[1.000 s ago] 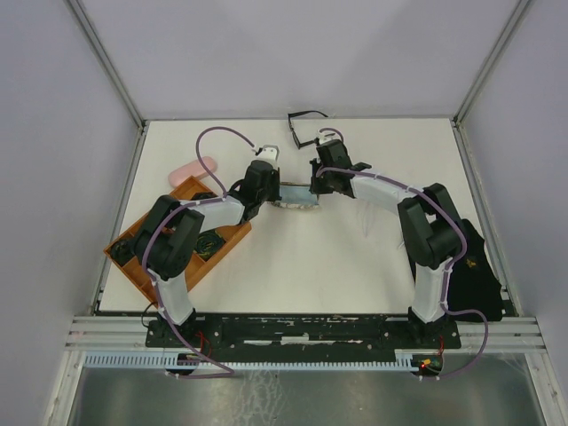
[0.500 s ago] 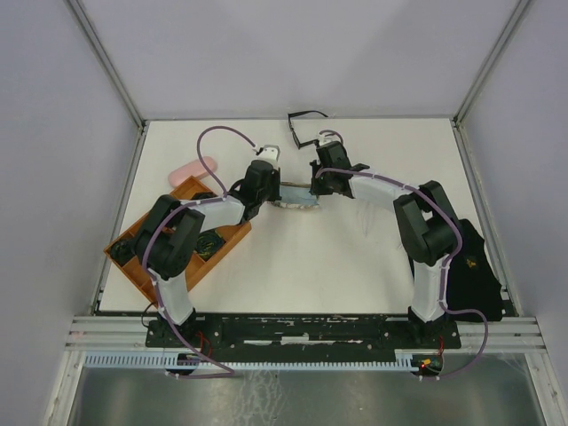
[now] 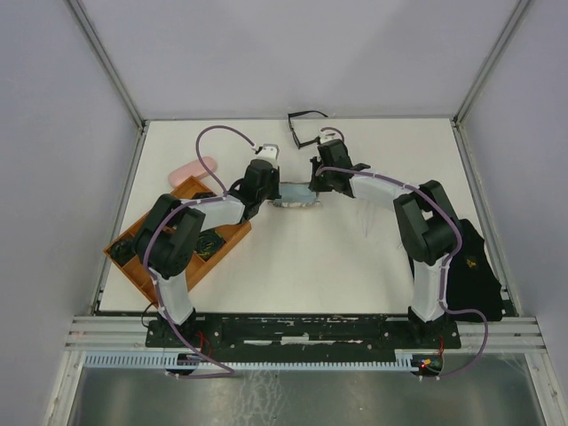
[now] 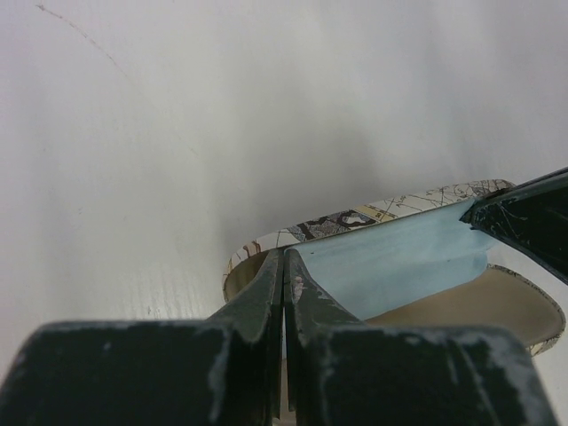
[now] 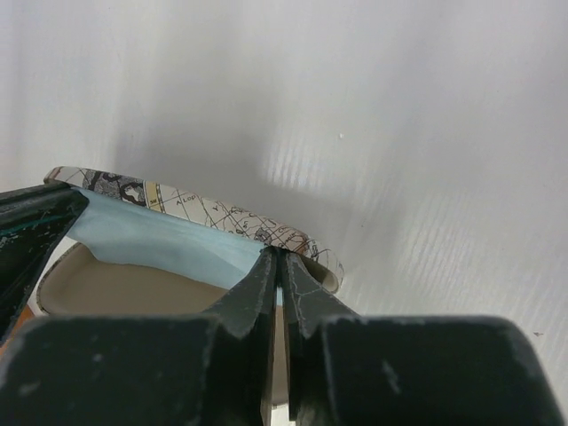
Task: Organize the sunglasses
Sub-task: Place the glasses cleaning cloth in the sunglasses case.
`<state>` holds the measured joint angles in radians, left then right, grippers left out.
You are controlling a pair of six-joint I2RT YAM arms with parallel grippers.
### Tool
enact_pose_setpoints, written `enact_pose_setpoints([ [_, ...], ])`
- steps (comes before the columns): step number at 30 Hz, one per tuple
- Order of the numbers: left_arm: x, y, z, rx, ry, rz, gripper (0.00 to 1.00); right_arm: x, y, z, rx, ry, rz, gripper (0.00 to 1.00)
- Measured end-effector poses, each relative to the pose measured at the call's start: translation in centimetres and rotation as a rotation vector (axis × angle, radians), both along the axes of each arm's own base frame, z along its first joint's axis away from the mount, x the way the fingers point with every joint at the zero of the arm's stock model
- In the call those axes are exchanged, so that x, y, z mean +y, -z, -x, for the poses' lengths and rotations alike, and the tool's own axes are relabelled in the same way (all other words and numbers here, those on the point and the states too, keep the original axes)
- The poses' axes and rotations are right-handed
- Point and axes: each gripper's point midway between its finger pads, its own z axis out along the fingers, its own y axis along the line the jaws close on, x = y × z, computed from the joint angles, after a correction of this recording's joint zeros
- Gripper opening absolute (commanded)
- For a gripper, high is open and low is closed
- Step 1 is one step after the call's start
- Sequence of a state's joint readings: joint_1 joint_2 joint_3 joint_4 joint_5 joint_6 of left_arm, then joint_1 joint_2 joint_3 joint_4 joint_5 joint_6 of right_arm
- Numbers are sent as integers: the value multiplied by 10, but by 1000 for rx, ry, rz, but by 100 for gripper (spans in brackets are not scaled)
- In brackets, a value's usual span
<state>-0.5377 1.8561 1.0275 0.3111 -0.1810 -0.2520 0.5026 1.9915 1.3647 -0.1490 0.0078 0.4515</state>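
Note:
A light-blue cloth [image 4: 390, 266] is stretched over an open map-patterned case [image 3: 294, 200] at the table's far middle. My left gripper [image 3: 272, 190] is shut on the cloth's left corner, fingertips together [image 4: 285, 257]. My right gripper [image 3: 316, 188] is shut on the cloth's right corner [image 5: 277, 256]. The case rim [image 5: 222, 217] and its beige inside show under the cloth [image 5: 151, 235]. A thin black-framed pair of glasses [image 3: 303, 133] lies open at the far edge, behind the right gripper. A dark item [image 3: 206, 241] lies in the wooden tray.
A wooden tray [image 3: 133, 257] sits at the left, angled, under the left arm. A pink case [image 3: 193, 169] lies just beyond it. A black bag [image 3: 470, 266] lies at the right edge by the right arm's base.
Both grippers and the cloth-covered case have stayed about where they were. Both grips stay shut on the cloth.

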Motion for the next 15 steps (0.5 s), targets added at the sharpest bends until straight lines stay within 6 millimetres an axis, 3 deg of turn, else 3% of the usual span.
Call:
enact_pose_setpoints([
  [9, 1, 0, -2, -5, -4, 2, 3, 1, -4, -6, -22, 9, -18, 16],
  [15, 2, 13, -2, 15, -6, -12, 7, 1, -5, -7, -24, 15, -23, 20],
])
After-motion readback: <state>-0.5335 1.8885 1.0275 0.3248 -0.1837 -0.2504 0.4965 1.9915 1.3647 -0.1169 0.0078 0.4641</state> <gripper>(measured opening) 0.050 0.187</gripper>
